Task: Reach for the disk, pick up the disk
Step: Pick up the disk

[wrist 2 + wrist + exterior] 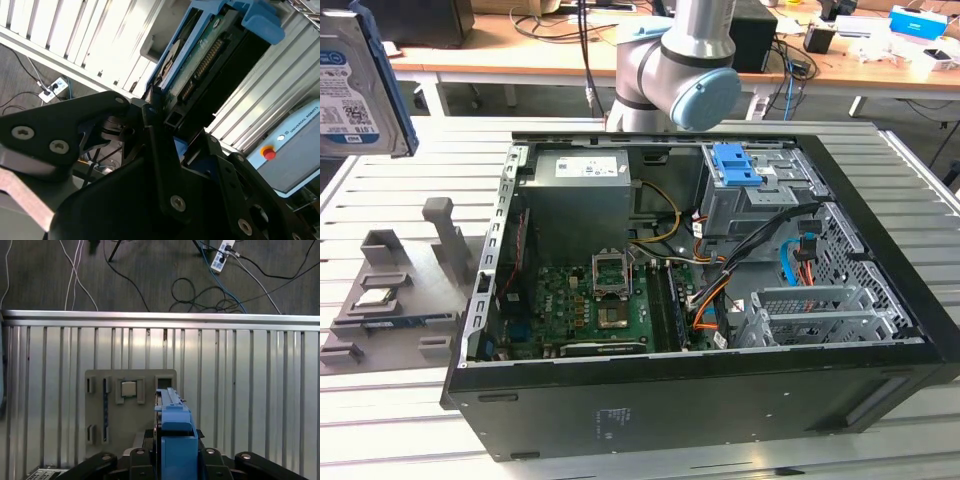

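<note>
Exterior view: blue-caddied rectangular silver metal disk (355,85) aloft, 10 o'clock from open black computer case (700,410), over grey plastic fixture tray (415,290). Second wrist view adds the grip: black gripper (172,120) clamped tight on disk's edge, green circuit-board side exposed. First wrist view: tray straight below disk, small square silver processor chip (129,388) seated in it.

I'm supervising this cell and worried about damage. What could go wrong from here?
1. The tool clamps the disk by one end, high above the table; a slip would probably drop it.
2. In the first wrist view the tray and chip appear to lie beneath the disk, so a fall might strike them.
</note>
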Controlling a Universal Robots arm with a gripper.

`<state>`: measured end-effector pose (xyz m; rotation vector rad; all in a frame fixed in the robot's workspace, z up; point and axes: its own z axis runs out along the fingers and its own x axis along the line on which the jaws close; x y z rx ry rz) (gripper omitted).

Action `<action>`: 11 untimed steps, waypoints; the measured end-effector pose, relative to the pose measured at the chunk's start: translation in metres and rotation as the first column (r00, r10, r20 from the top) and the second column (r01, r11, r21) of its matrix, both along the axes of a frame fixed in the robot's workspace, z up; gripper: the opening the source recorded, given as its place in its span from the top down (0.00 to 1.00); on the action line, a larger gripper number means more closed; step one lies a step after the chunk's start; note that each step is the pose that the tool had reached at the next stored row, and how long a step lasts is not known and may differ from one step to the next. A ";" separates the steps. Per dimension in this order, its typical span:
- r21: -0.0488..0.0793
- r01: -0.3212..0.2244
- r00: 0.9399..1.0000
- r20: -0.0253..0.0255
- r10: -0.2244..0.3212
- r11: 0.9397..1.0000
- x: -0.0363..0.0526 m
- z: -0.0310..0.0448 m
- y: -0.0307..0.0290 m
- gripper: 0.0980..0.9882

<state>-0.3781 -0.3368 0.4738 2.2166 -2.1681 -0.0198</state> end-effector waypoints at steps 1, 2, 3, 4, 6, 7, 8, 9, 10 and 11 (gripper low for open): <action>0.000 0.000 1.000 0.000 0.000 1.000 0.0000 0.0050 0.0000 0.70; 0.000 0.000 1.000 0.000 0.000 1.000 0.0000 0.0072 0.0000 0.70; 0.000 0.000 1.000 0.000 0.000 1.000 0.0001 0.0103 0.0000 0.70; 0.000 0.000 1.000 0.000 0.000 1.000 0.0001 0.0118 0.0000 0.70; 0.000 0.000 1.000 0.000 0.000 1.000 0.0001 0.0148 0.0000 0.70; 0.000 0.000 1.000 0.000 0.000 1.000 0.0001 0.0165 0.0000 0.70; 0.000 0.000 1.000 0.000 0.000 1.000 0.0001 0.0182 0.0000 0.70; 0.000 0.000 1.000 0.000 0.000 1.000 0.0001 0.0196 0.0000 0.70; 0.000 0.000 1.000 0.000 0.000 1.000 0.0001 0.0218 0.0000 0.70; 0.000 0.000 1.000 0.000 0.000 1.000 0.0002 0.0233 0.0000 0.70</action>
